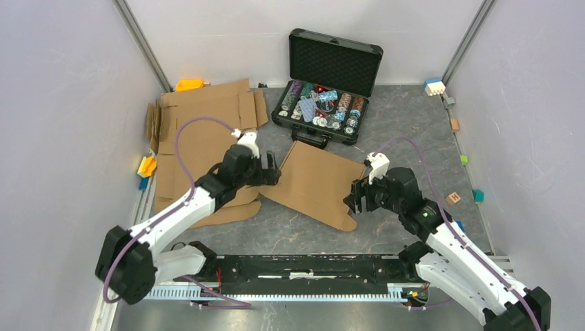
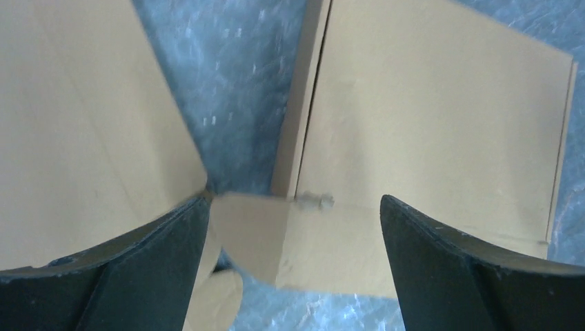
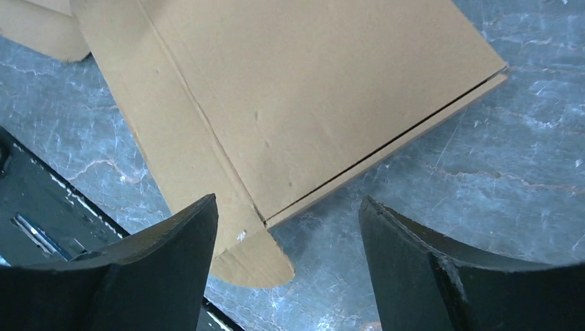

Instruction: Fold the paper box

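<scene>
While the paper box [image 1: 314, 181] lies on the table [image 1: 403, 131], left gripper [image 1: 273, 169] and right gripper [image 1: 353, 198] both sit spread wide at its edges, clamping nothing

Top view: the left tool [image 1: 271, 169] covers the box's [image 1: 314, 183] 9 o'clock edge and the right tool [image 1: 354, 197] hides its 4 o'clock corner, so contact with the cardboard cannot be told there. The left arm [image 1: 207, 193] masks the near part of the flat sheets [image 1: 207, 117]. The chips [image 1: 321, 107] in the case [image 1: 334, 65] are too small to read. So are the coloured blocks [image 1: 146, 166] along the tabletop's [image 1: 407, 138] edges.

Left wrist view is soft. The box is cut at 12 o'clock, the fingers [image 2: 469, 276] at 6, and whether the cardboard at 9 o'clock belongs to the box is unclear.

Right wrist view: the box is cut at 12 o'clock, the fingers [image 3: 448, 276] at 6, a dark rail [image 3: 41, 207] at 9.
</scene>
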Available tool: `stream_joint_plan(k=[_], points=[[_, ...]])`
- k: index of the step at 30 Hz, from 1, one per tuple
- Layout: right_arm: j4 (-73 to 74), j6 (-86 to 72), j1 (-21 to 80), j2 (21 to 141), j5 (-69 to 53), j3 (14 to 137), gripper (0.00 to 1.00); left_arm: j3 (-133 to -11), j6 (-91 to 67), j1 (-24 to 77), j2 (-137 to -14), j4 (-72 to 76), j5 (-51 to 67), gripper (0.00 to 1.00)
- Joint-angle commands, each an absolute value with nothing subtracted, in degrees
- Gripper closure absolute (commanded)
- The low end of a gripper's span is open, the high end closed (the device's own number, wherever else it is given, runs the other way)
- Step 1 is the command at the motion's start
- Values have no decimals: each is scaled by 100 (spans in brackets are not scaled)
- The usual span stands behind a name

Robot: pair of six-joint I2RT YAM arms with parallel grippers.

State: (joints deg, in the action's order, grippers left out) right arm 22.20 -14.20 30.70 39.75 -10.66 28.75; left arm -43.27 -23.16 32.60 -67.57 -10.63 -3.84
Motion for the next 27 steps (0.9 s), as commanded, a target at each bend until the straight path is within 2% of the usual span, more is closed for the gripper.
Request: stream_joint_plan(k=[1, 4, 8, 10, 13, 14, 22, 27], points=[[1841, -1277, 2968, 4358, -915, 3448, 22, -3458, -3300, 3226, -5814, -933, -398, 0], [1541, -1335, 2685, 4859, -1437, 3683, 24, -2873, -3749, 3236, -4994, -731, 285, 8], [974, -1476, 2197, 5501, -1904, 3801, 24, -2484, -4002, 3235, -3874, -1275, 474, 33], [603, -1571, 2035, 5813, -2032, 3820, 24, -2442, -4000, 3239, -3472, -1689, 500, 52], [255, -1634, 1889, 6314, -2044, 3963, 23, -2266, -4109, 3245, -3250, -1982, 729, 91], [171, -1635, 1858, 6518, -2055, 4044, 23, -2179, -4175, 3244, -3272, -1974, 846, 96], [-312, -1492, 1594, 7760, -1892, 4560, 25, -1151, -4721, 3270, -3538, -1028, 1515, 98], [-304, -1272, 1312, 8507, -2118, 4813, 26, -950, -4731, 3285, -3910, -536, 1808, 98]])
